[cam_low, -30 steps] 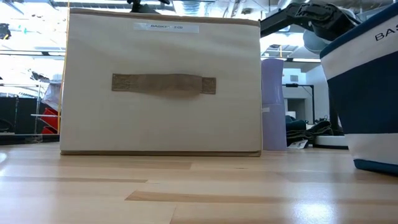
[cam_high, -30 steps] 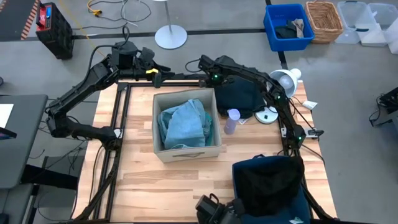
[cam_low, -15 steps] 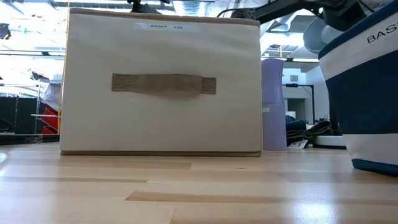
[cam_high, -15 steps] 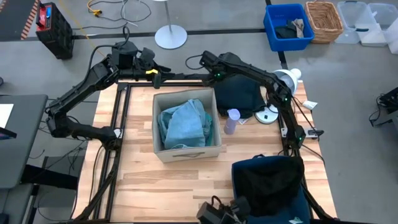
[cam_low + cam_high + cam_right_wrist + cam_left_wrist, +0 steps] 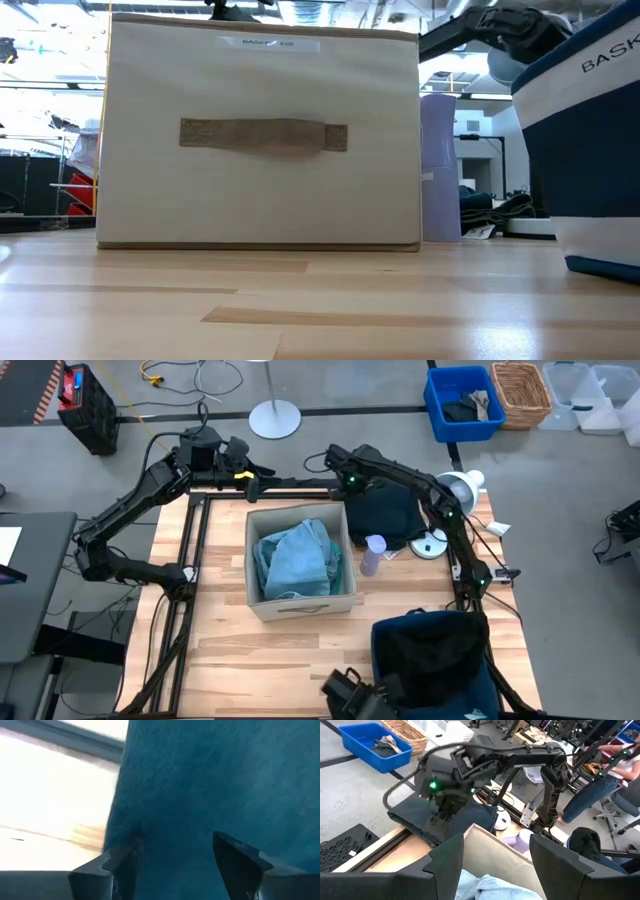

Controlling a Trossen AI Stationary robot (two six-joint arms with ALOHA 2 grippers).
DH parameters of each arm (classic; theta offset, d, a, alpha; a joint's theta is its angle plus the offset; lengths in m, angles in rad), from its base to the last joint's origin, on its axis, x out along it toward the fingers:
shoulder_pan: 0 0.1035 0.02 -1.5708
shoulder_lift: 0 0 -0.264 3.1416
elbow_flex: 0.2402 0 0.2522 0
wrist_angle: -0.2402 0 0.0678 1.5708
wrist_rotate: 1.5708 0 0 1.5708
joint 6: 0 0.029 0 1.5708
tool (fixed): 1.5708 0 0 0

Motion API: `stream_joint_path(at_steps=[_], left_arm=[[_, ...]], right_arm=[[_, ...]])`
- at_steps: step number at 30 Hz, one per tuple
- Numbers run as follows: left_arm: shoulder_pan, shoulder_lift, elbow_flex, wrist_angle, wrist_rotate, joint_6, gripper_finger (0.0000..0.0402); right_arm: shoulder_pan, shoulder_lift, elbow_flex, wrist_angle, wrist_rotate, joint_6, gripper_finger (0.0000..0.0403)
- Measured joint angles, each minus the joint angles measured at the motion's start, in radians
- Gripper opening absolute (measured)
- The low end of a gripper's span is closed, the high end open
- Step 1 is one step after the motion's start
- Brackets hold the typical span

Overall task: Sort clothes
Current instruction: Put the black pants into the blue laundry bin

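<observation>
My right gripper (image 5: 170, 862) hangs part open over the dark green garment (image 5: 385, 515). Closing shallow, I may pinch only a fold, and it slips free.

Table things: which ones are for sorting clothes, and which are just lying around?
For the job: pale blue garment, dark green garment, black garment, beige box, navy bin, right tool.
Just lying about: lavender cup, blue crate, wicker basket.

Garment (image 5: 297, 556) in box (image 5: 300, 606); bin (image 5: 432, 655) right.
</observation>
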Motion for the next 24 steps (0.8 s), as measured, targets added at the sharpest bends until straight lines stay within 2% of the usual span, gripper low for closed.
stream_joint_path(at_steps=[14, 19, 24], left_arm=[[0.000, 0.000, 0.000, 0.006, 0.000, -0.008, 0.0219], [0.000, 0.000, 0.000, 0.007, 0.000, -0.009, 0.0219], [0.000, 0.000, 0.000, 0.007, 0.000, -0.010, 0.0219]], right_arm=[[-0.025, 0.002, -0.057, 0.071, -0.053, 0.038, 0.0256], [-0.028, 0.002, -0.057, 0.058, -0.107, 0.037, 0.0254], [-0.025, 0.002, -0.057, 0.041, -0.139, 0.031, 0.0235]])
